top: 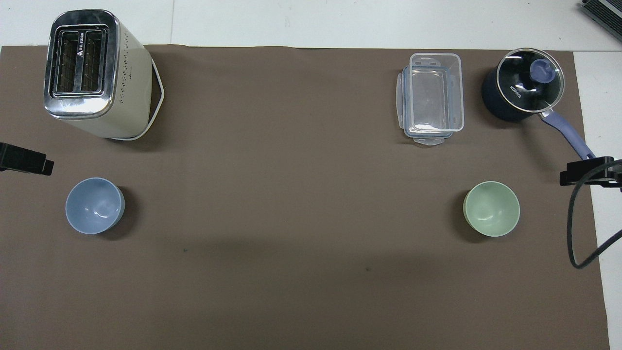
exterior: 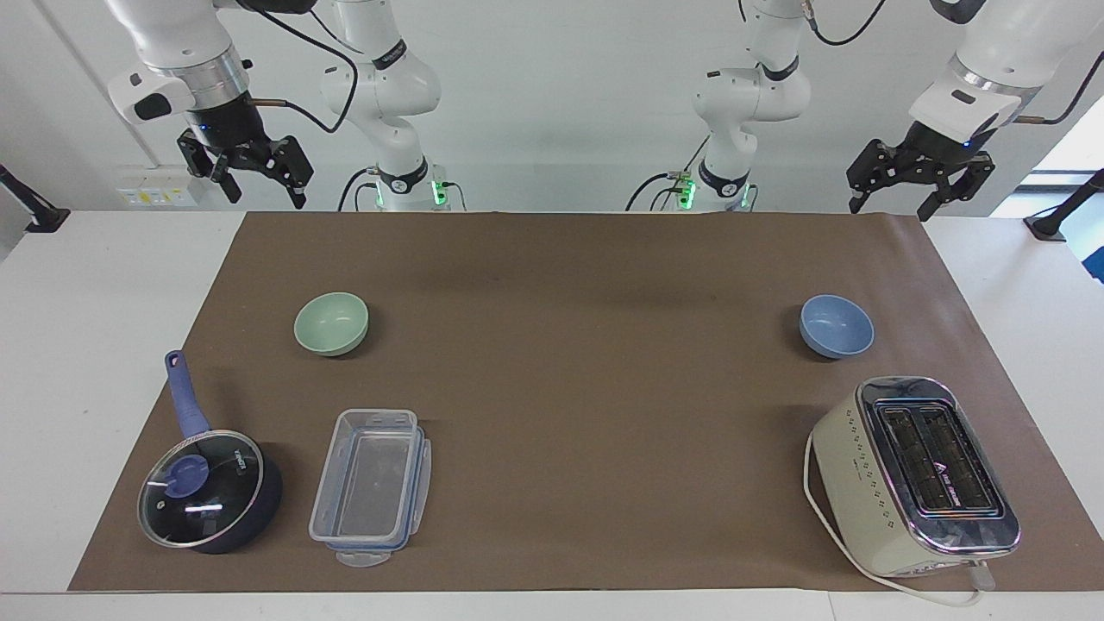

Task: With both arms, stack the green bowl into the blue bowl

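Both bowls, green bowl and blue bowl, sit untouched below spread-open, empty left gripper and right gripper.

Brown mat covered most of the counter. Blue bowl sat upright toward the left arm's end, green bowl toward the right arm's end, well apart. Farther from the robots: toaster past the blue bowl; clear lidded container and lidded saucepan side by side past the green bowl. Both bowls empty.
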Available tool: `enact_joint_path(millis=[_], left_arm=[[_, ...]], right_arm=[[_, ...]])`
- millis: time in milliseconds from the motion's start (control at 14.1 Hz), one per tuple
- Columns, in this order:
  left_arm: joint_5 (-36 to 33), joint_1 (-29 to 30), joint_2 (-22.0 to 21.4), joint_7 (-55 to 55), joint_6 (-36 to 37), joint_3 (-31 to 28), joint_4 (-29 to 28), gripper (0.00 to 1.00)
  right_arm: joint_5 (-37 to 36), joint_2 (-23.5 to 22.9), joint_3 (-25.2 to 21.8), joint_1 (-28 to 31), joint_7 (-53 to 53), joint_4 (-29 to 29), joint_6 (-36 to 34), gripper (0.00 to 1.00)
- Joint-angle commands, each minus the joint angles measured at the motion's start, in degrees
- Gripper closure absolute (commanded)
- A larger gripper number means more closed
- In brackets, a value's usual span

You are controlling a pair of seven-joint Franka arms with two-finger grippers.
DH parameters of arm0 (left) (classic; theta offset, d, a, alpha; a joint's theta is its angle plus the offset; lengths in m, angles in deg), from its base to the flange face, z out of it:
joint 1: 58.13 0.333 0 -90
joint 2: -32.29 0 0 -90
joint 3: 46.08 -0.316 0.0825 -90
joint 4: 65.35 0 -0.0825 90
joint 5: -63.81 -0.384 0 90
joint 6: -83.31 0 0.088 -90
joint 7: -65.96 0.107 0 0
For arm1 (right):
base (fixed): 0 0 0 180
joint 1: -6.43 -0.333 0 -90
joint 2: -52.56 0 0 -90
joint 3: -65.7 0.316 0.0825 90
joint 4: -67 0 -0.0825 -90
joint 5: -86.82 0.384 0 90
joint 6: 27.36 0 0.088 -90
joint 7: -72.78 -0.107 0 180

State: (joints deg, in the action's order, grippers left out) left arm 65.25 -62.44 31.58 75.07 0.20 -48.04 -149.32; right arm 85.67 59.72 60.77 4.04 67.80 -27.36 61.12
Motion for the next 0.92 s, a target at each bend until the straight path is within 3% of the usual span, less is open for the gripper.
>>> enact_joint_path(millis=[0,852], left_arm=[[0.1,-0.7,-1.3,-0.4,0.1,-0.4,-1.5,0.00],[0.2,-1.1,-1.3,-1.0,0.2,-0.4,-1.5,0.00]], right_arm=[[0.1,0.3,0.4,0.8,1.3,-0.1,-0.3,0.00],[0.1,0.3,0.4,0.8,1.2,-0.1,-0.3,0.00]])
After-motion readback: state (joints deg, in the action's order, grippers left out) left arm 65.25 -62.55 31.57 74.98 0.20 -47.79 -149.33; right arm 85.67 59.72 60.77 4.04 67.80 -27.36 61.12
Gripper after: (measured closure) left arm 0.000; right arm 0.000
